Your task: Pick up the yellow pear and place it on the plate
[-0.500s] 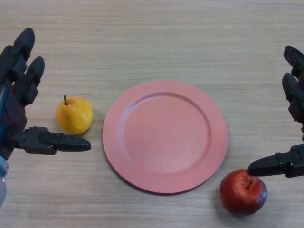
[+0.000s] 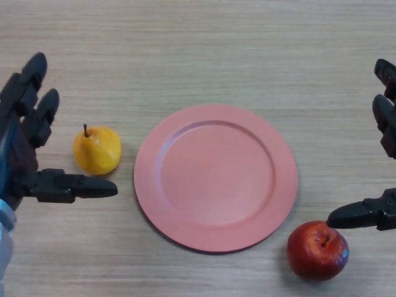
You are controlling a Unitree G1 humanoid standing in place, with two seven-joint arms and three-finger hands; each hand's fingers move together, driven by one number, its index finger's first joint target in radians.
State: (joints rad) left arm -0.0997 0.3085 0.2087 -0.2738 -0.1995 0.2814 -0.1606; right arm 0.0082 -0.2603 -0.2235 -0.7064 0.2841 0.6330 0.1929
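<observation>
A yellow pear (image 2: 96, 150) with a dark stem lies on the wooden table, just left of a bare pink plate (image 2: 215, 177). My left hand (image 2: 23, 148) is spread wide to the pear's left: the fingers reach up past it and the thumb stretches well above the table, right below it in my view, without touching the fruit. At the right edge my right hand (image 2: 378, 210) is open too, its thumb tip hovering over a red apple.
The red apple (image 2: 317, 250) sits off the plate's lower right rim, near the table's front. The wooden tabletop (image 2: 204, 55) stretches beyond the plate.
My left hand has slipped down a little. My right hand has drawn slightly toward the right edge. Pear, plate and apple lie where they were.
</observation>
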